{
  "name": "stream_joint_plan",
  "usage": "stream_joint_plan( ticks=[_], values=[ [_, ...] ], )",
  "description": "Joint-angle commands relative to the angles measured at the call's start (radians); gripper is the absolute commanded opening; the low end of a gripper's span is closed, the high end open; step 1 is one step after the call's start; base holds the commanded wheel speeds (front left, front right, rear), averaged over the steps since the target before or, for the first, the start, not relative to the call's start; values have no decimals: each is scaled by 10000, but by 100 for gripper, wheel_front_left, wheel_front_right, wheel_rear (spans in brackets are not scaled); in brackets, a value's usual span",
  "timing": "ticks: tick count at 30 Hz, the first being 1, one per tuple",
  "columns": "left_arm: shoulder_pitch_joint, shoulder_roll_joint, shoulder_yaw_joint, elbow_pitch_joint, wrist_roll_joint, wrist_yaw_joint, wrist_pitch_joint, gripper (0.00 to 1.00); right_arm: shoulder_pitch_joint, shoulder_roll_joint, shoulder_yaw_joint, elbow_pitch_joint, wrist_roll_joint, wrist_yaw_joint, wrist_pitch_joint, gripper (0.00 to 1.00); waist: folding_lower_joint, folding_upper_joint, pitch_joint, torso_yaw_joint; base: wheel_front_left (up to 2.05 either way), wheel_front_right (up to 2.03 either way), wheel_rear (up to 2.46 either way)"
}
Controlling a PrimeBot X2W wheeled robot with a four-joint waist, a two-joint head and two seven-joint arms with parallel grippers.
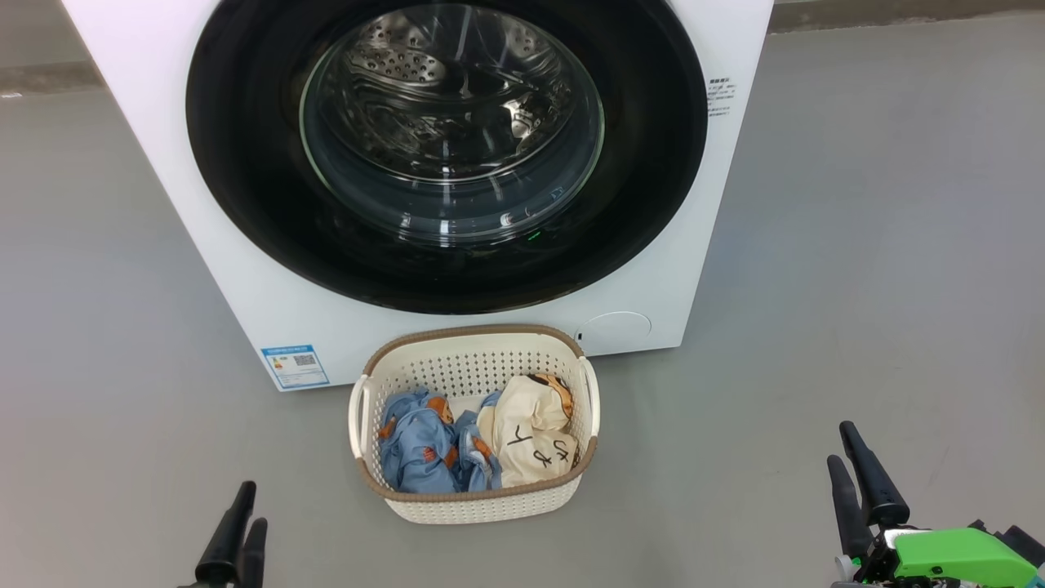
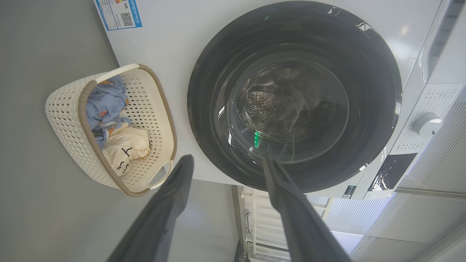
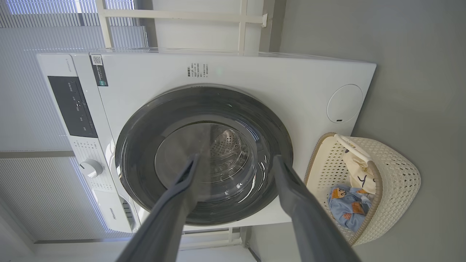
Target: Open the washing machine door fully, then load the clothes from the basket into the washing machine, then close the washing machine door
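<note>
Head view: the washing machine (image 1: 269, 318) stands at 12 o'clock on the grey floor (image 1: 857, 245). The washing machine door (image 1: 245, 147) is shut, its glossy black rim lying flat against the white front. Through the glass bowl (image 1: 453, 122) I can see the perforated steel drum (image 1: 392, 57). A blue label sticker (image 1: 295, 366) sits on the front panel at the door's 7 o'clock.

The basket (image 1: 473, 506) rests on the floor just in front of the machine, at 6 o'clock from the door. I cannot tell whether it touches the panel. Inside it, the light-blue garment (image 1: 420, 449) lies on the 9 o'clock side and the cream garment (image 1: 531, 433) on the 3 o'clock side, the two pressed together.

My left gripper (image 1: 251, 506) is at 7 o'clock in this view and my right gripper (image 1: 841, 443) at 4 o'clock. Both are well apart from the basket, with grey floor between.

In the left wrist view my left gripper (image 2: 226, 158) has its fingers (image 2: 165, 203) spread wide and nothing between them. The door is at 1 o'clock and the basket at 9 o'clock.

In the right wrist view my right gripper (image 3: 236, 157) is likewise spread and holds nothing. The door is beyond its tips, the basket at 4 o'clock and the machine's dial (image 3: 91, 167) at 9 o'clock.
</note>
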Motion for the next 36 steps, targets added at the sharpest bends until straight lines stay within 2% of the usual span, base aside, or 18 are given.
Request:
stream_joint_plan(
  ticks=[1,14,36],
  values=[
    [-386,239,-2,-337,191,-13,-121,100,-492,-91,102,-301,-200,2,-93,100,-2,0,5,-1,0,0,0],
    [-558,551,-351,-469,1053,-17,-597,100,-757,-136,490,-358,-1243,3,-481,100,-2,0,6,-1,0,0,0],
    [-718,949,-747,-780,3423,-22,-1217,100,-1106,-140,1067,-451,-3823,6,-1096,100,-3,0,16,21,0,0,0]
  ],
)
